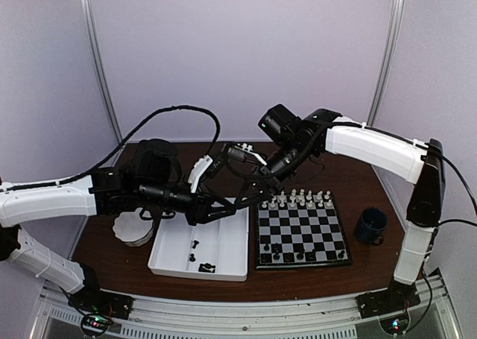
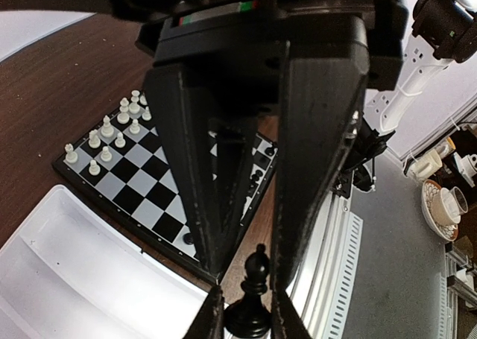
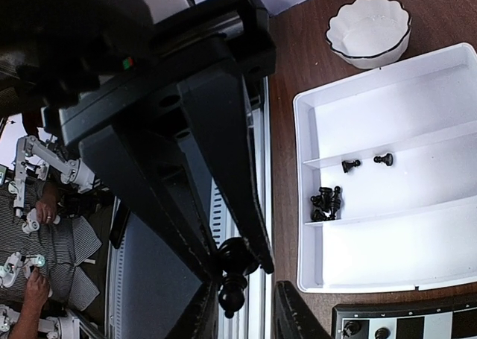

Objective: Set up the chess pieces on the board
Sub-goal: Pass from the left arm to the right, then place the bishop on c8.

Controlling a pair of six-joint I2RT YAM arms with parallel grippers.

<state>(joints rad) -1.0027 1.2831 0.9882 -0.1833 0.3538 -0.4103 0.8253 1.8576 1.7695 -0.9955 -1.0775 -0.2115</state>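
My left gripper (image 2: 250, 317) is shut on the base of a black bishop (image 2: 255, 290), held in the air over the gap between the tray and the board (image 1: 305, 231). My right gripper (image 3: 250, 313) faces it with its fingers open on either side of the bishop's head (image 3: 234, 300), a gap showing on one side. In the top view the left gripper (image 1: 253, 197) and right gripper (image 1: 267, 184) meet tip to tip. White chessmen (image 1: 302, 199) fill the board's far rows. A few black chessmen (image 1: 298, 255) stand on its near row.
A white divided tray (image 1: 223, 268) left of the board holds several loose black pieces (image 3: 326, 203). A white scalloped bowl (image 1: 133, 231) sits left of the tray. A dark blue mug (image 1: 370, 225) stands right of the board.
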